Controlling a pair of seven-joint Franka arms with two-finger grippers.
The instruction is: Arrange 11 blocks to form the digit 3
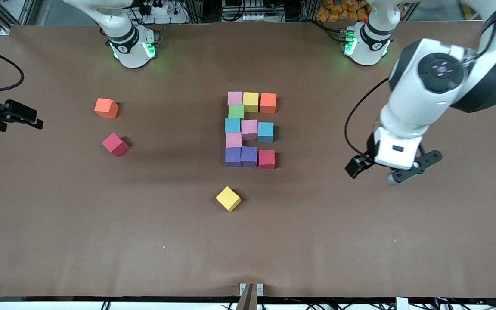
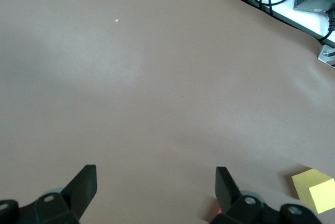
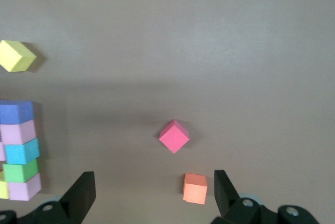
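The left tool (image 2: 155, 190) hangs with its fingers spread apart and nothing between them, over bare surface (image 1: 360, 241) toward the left arm's end. The right tool (image 3: 152, 192) is likewise spread and empty, over the edge of the surface at the right arm's end. The left arm is moving, and the right arm appears to be waiting.

The digit 3 (image 1: 250, 128) lies at the middle of the surface, between the 2 tools, and the left tool is judged the closer of the 2. Its long axis runs from nearer the front camera to farther from it. Its spine is turned toward the right arm's end and its 3 bars point toward the left arm's end, so from the front camera it reads like an "E".

11 blocks are counted in it:
- The farthest row holds pink, yellow and orange.
- A green block follows.
- The middle row holds blue, pink and teal.
- A pink block follows.
- The nearest row holds 2 purple blocks and a red one.

The cubes sit touching or nearly so, with slight unevenness in the middle row.

3 spare cubes lie apart from the figure:
- A yellow block (image 1: 228, 199) lies nearer the camera.
- A red block (image 1: 115, 144) and an orange block (image 1: 106, 108) lie toward the right arm's end.

The figure is judged complete, so any coming move would likely be a small straightening only.
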